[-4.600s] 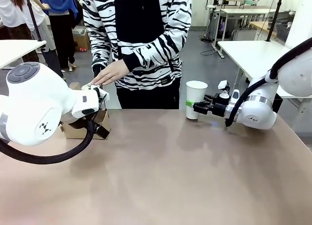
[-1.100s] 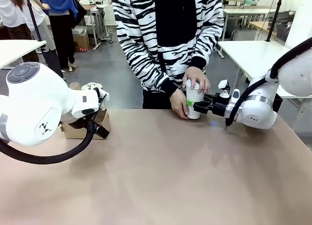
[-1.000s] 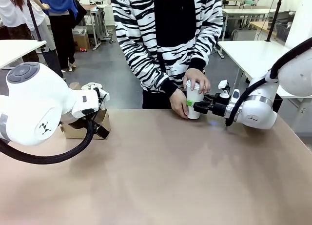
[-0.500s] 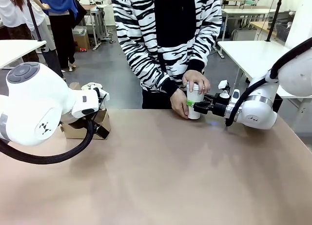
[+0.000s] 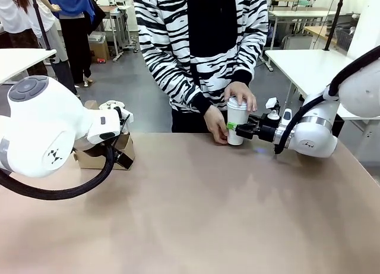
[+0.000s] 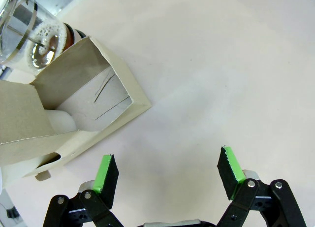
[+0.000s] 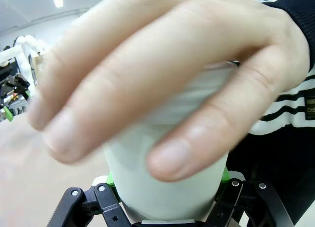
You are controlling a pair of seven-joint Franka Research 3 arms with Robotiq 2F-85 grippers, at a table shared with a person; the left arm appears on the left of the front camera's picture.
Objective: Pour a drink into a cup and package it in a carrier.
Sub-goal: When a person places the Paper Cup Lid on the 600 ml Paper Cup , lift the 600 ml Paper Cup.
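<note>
White paper, so the cup (image 5: 237,118) was reckoned light but a bit squashy. With liquid inside it would get top-heavy, and how full it was couldn't be told. It was stood upright at the far edge of the bench (image 5: 196,214), in front of the person. It was clamped low on its wall by the right claw (image 5: 233,126), green pads on either side of it in the right wrist view. 1 of the person's hands (image 5: 240,94) was laid over the top, where what looked like a white lid (image 5: 237,104) was being pressed. The other hand (image 5: 215,124) was cupped against the side near the base.

A gentle squeeze on the lower half was judged the safest hold, since paper walls buckle up near the rim.

The left claw (image 6: 167,170) was spread wide and gripping nothing, hung over bare bench just beside the brown cardboard carrier (image 6: 74,113). A glass pitcher (image 6: 29,30) was parked right behind that.

No brand, label or readable writing was spotted on the cup or the carrier.
</note>
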